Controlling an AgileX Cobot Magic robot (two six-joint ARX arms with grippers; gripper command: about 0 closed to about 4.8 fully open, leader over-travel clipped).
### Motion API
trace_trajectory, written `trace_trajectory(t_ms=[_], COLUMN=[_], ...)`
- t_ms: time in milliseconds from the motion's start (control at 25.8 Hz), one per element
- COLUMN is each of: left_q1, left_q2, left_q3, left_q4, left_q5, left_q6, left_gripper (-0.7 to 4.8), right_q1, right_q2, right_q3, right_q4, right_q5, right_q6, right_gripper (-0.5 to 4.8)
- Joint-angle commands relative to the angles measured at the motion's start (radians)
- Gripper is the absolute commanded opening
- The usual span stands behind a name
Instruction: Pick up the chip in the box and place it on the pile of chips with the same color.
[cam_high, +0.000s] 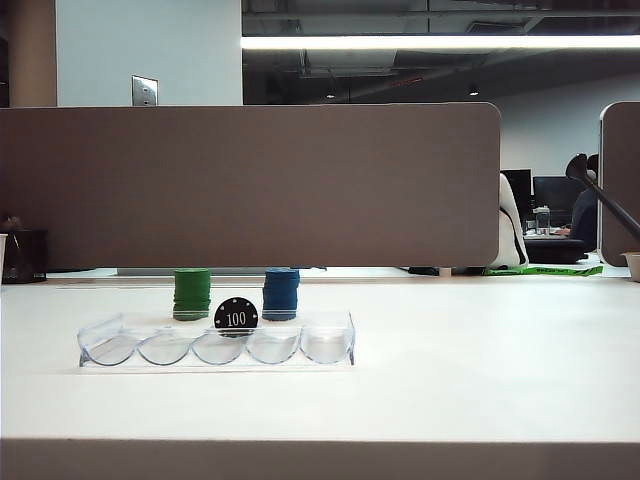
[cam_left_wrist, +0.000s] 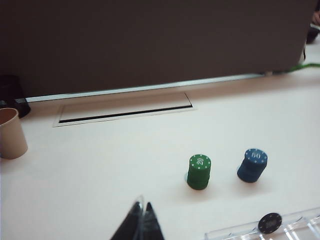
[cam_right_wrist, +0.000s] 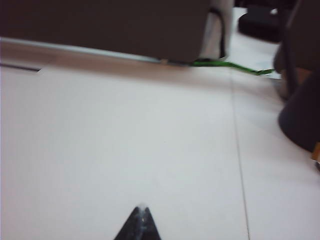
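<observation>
Both end effectors hang closed and empty above the table (cam_high: 480, 380): the left end effector (cam_left_wrist: 141, 215) near the box (cam_high: 215, 345), where the chip (cam_high: 236, 316) stands upright; the right end effector (cam_right_wrist: 142, 216) well away.

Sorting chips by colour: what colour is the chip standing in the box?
Black, with white "100" and white rim dots; the chip shows best in the exterior view.
</observation>
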Motion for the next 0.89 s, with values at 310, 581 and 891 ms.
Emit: trace_trajectory(t_ms=[310,581,891], left_q1=[0.0,-0.004,-0.005], left_q2=[-0.186,-0.317,-0.34], left_q3=[-0.108,-0.2,-0.206], left_q4=[-0.012,-0.013,-0.014], left_q5=[0.006,0.008,0.035], left_q6=[-0.09,-0.115,-0.124], left_gripper=[-0.05,-0.05,-0.05], right_q1=[0.003,0.003,0.038], right_q2=[-0.313,-0.476,-0.503], right_q3=[-0.23,-0.295,-0.311], right_q4=[0.169,0.167,0.169], right_q5=[0.018,0.044,0.053], right_q6=[0.068,0.12,0.156], right_gripper=[-0.05,-0.05,-0.05])
